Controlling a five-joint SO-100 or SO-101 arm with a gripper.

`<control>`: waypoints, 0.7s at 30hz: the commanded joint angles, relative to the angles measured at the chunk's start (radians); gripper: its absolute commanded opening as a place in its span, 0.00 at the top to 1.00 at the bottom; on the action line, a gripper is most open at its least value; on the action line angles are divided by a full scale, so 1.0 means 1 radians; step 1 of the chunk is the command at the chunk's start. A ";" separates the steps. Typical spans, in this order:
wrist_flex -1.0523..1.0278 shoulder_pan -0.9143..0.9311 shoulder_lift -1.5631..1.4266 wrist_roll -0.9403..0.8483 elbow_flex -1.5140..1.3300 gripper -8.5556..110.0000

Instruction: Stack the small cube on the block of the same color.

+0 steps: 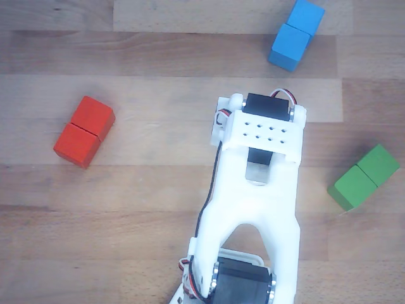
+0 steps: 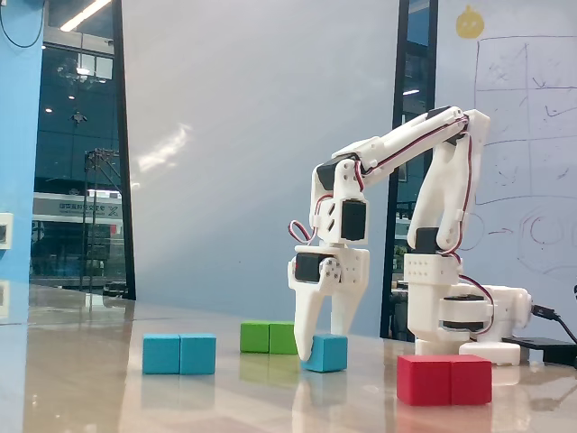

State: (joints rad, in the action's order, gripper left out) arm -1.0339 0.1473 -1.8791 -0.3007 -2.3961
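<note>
In the fixed view the small cube (image 2: 330, 353) is light blue and rests on the table in front of the green block. My gripper (image 2: 323, 349) reaches down over it. One finger (image 2: 305, 338) lies against the cube's left edge and the other comes down at its right side, so the jaws are shut on the cube. The light-blue block (image 2: 179, 354) lies well to the left of it, with a seam across its middle. From above, in the other view, the block (image 1: 296, 35) sits at the top right. My arm (image 1: 259, 190) hides the cube and fingers there.
A red oblong block (image 2: 444, 379) lies at the front right in the fixed view, and a green one (image 2: 269, 337) sits behind the cube. In the other view, red (image 1: 84, 131) is at the left and green (image 1: 365, 177) at the right. The arm's base (image 2: 464, 317) stands at the right.
</note>
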 commanded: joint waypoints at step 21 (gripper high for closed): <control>-0.360 0.000 0.075 -0.140 0.813 0.90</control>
State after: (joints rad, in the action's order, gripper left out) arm -1.3499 0.1473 -1.8423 -0.4234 -1.8300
